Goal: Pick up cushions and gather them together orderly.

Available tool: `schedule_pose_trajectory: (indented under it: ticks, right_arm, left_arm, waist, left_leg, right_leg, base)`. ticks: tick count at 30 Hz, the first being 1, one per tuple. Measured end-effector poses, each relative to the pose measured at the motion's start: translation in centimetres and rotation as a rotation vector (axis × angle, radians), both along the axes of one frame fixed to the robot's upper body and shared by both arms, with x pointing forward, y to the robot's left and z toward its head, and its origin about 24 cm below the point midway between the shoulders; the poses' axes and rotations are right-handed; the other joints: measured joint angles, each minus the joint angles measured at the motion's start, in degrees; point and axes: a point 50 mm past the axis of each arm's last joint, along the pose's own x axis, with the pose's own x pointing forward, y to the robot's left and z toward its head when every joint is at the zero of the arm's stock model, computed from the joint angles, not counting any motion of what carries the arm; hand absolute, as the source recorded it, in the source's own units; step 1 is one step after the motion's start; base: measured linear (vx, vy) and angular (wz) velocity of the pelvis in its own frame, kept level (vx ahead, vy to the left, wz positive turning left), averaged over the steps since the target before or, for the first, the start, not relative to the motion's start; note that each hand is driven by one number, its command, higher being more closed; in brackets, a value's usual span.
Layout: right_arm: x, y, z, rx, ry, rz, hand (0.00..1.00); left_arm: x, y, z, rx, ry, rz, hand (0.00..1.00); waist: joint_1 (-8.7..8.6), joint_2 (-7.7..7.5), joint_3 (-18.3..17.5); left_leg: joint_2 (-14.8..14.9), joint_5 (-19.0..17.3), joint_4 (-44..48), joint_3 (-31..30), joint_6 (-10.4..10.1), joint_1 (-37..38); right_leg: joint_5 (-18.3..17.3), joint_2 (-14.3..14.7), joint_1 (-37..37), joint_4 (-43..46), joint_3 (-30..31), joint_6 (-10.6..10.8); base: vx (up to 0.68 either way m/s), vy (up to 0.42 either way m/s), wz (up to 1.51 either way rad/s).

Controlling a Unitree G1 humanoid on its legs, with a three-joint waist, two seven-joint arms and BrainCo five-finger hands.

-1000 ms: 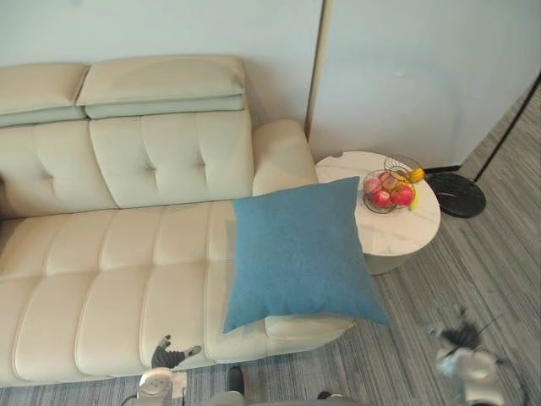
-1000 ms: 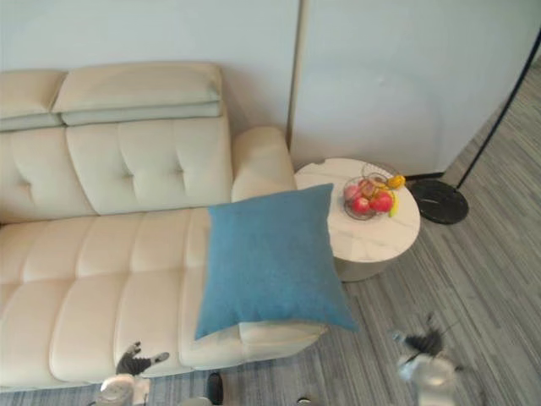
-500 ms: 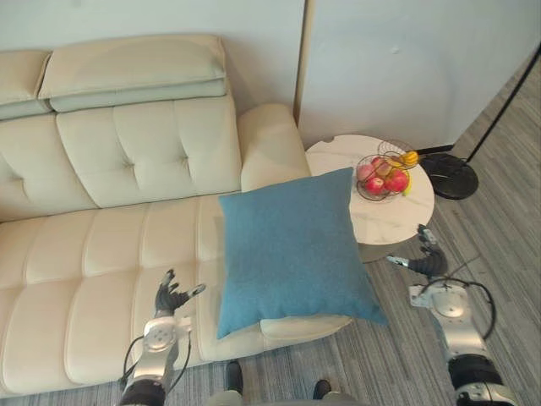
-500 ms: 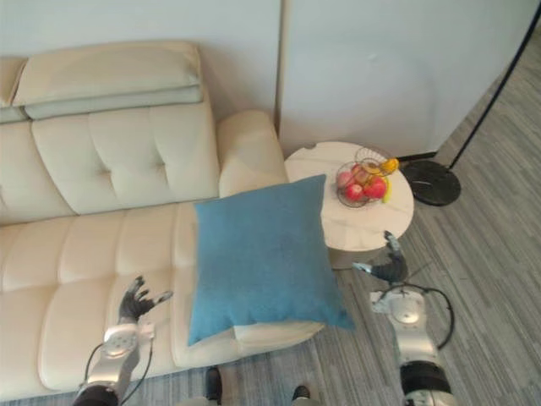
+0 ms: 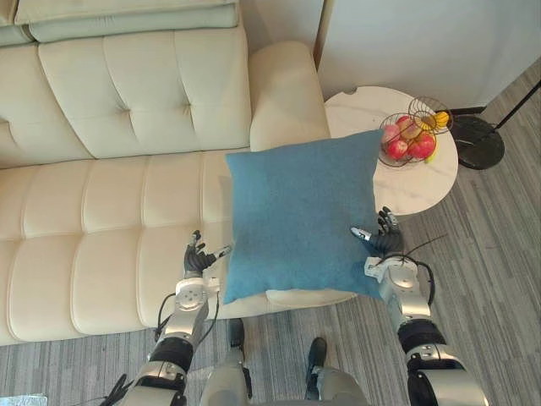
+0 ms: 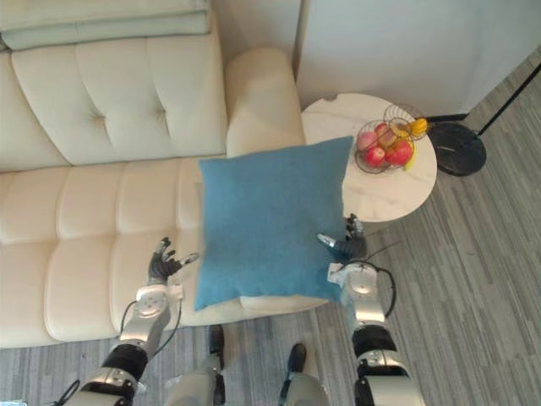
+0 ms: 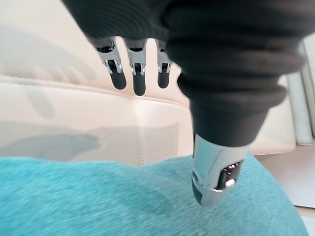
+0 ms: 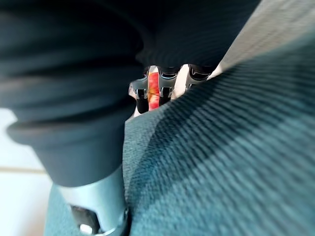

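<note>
The blue cushion [image 5: 300, 216] sits dead centre in the head views. It's lying flat on the right end of the cream sofa [image 5: 101, 211], with its right edge hanging out past the sofa's right end.

Your left hand [image 5: 199, 260] is just beside the lower left corner, fingers straight and spread, holding nothing. Its wrist view shows the thumb out over the edge of the fabric. Your right hand [image 5: 385, 241] is at the cushion's right edge, also released, fingers loose. From its wrist view the thumb looks right up against the cloth, though I can't swear it's touching.

Handling-wise I'd guess it's light, soft and squishy. The woven cover should give plenty of grip, and there's nothing to break. It'll probably sag if you pinch one corner, so I'd squeeze it between both palms on the left and right sides, about halfway up, and lift it flat.

The seat looks like smooth leather, so expect the cushion to slide easily. Watch the round side table [image 5: 355, 110] at upper right: the cushion's top right corner overlaps it in the head view, and there's a wire fruit basket [image 5: 410, 139] on it you don't want to swing into. Grey striped carpet [image 5: 490, 271] runs along the bottom, with a lamp base [image 5: 478, 142] at far right.
</note>
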Motion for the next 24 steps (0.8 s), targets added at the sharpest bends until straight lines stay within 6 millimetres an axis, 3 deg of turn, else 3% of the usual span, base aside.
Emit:
schedule_pose_trajectory:
  ticks: [6,9,16,17,18,19,24]
  right_arm:
    - [1.2,0.3,1.6,0.023,-0.051,-0.022,0.00]
    - [1.6,0.4,1.5,0.025,-0.038,-0.027,0.00]
    - [2.9,0.9,3.0,0.082,-0.085,-0.035,0.00]
    - [3.0,0.8,3.1,0.101,-0.095,-0.043,1.00]
    - [3.0,0.9,3.2,0.104,-0.101,-0.044,1.00]
    - [3.1,0.9,3.3,0.107,-0.106,-0.044,1.00]
    - [3.3,0.9,3.9,0.150,-0.141,-0.056,1.00]
  left_arm:
    - [1.6,-1.1,1.0,-0.005,-0.027,-0.039,0.00]
    - [2.7,-2.4,2.0,0.004,-0.052,-0.093,0.00]
    - [5.8,-5.4,5.9,0.010,-0.169,-0.192,0.00]
    - [6.0,-5.6,6.3,0.009,-0.180,-0.203,0.00]
    - [6.2,-5.7,6.5,0.004,-0.188,-0.203,0.00]
    - [6.3,-5.8,6.8,-0.006,-0.194,-0.202,1.00]
    - [6.8,-6.6,8.1,-0.040,-0.243,-0.213,1.00]
  waist:
    - [-0.02,0.47,4.52]
    - [0.05,0.52,4.81]
    - [0.10,0.47,7.33]
    - [0.17,0.47,7.38]
    - [0.20,0.50,7.44]
    - [0.21,0.55,7.57]
    - [0.37,0.56,7.59]
  left_leg:
    - [0.36,2.13,-0.05,-0.30,0.18,-1.91]
    - [0.75,2.59,-0.08,-0.65,0.01,-4.77]
    - [1.06,4.22,-0.05,-1.54,0.37,-7.30]
    - [1.09,4.53,-0.05,-1.52,0.25,-7.73]
    - [1.12,4.62,-0.05,-1.53,0.26,-8.09]
    - [1.13,4.67,-0.04,-1.56,0.25,-8.27]
    - [1.07,4.76,-0.04,-1.25,0.21,-9.07]
  right_leg:
    - [0.12,0.36,-1.81,0.60,-0.28,0.02]
    - [0.25,0.48,-5.06,1.99,-0.15,-0.15]
    - [1.08,0.51,-8.07,3.09,0.10,-0.25]
    - [1.09,0.53,-8.70,3.39,0.21,-0.27]
    - [1.07,0.54,-9.19,3.75,0.22,-0.28]
    - [1.07,0.57,-9.38,3.85,0.22,-0.28]
    - [1.05,0.63,-10.69,4.41,0.92,-0.29]
  base:
    - [-0.14,0.015,0.03]
    - [-0.12,0.026,0.05]
    - [-0.02,0.007,0.00]
    - [0.00,0.000,0.00]
    - [0.00,0.000,0.00]
    - [0.00,0.000,0.00]
    - [0.02,-0.001,-0.03]
